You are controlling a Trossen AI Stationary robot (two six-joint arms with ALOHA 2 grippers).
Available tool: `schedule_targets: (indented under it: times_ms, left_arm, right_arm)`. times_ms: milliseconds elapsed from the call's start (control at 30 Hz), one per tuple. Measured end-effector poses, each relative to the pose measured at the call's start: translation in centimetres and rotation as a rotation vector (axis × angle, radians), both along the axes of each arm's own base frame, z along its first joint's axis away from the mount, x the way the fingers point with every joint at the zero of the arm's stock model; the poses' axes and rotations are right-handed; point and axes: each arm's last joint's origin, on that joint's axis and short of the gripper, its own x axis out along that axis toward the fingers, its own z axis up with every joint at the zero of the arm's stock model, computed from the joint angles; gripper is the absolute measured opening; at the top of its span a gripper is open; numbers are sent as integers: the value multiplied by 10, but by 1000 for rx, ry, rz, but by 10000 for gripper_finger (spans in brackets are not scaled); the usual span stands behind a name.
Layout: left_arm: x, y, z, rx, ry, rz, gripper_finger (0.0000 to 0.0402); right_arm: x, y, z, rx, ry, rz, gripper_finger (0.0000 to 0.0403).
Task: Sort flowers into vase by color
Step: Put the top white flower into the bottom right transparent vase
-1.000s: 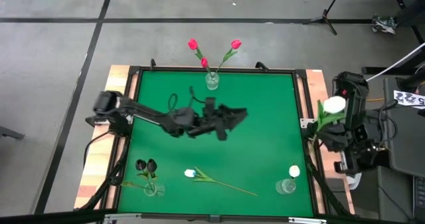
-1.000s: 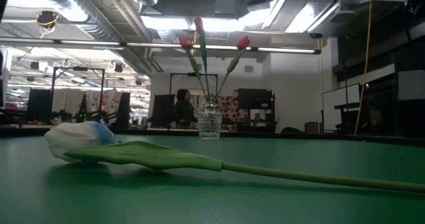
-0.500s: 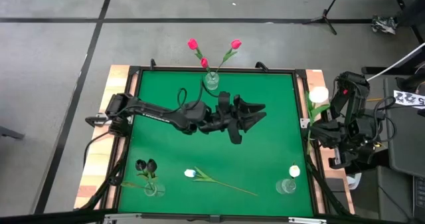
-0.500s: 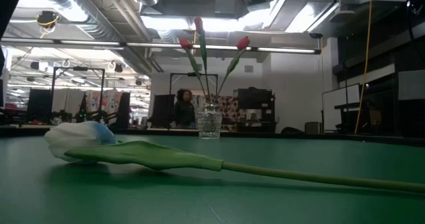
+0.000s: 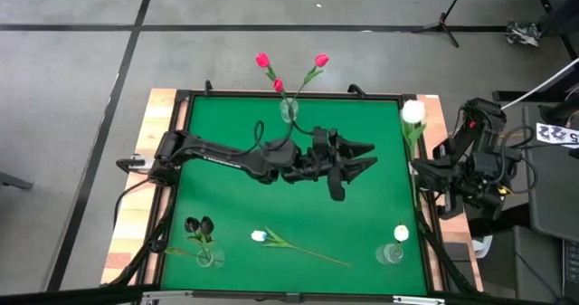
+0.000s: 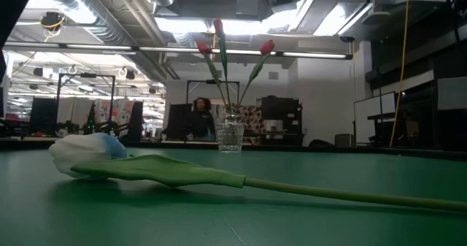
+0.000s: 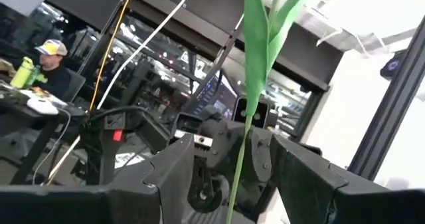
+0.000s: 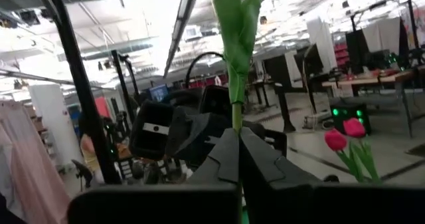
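My right gripper (image 5: 423,165) is at the table's right edge, shut on a white tulip (image 5: 412,111) with a green stem. My left gripper (image 5: 369,157) reaches across the table's middle toward it and stands open, a short way from the stem, with nothing between its fingers. In the left wrist view the stem (image 7: 247,111) rises in front of the right arm. A second white tulip (image 5: 271,240) lies flat on the green mat, its head (image 6: 86,154) toward the left. Three pink-red tulips stand in a glass vase (image 5: 288,111) at the far edge. My right gripper pinches the white tulip's stem (image 8: 235,117) between its two fingers. The fingers come about level from the table's right side and lie across the stem. The flower stands up from the fingers, head uppermost, lifted clear over the table's right edge.
A vase with dark tulips (image 5: 203,243) stands near left and a vase with one white tulip (image 5: 393,247) near right. The mat (image 5: 362,214) has a raised dark frame. A person (image 6: 201,118) is in the room beyond the far edge.
My left gripper has risen and gone toward the table's right edge, rolling as it went, and has stayed open. My right gripper has turned, swinging the white tulip's head toward the far edge and in over the table's right rim.
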Motion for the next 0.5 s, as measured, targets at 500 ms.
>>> schedule_targets:
  times_ms: [500]
  left_arm:
    - [8, 7, 3, 28, 21, -28, 194]
  right_arm:
    - [2, 5, -3, 53, 16, 26, 0]
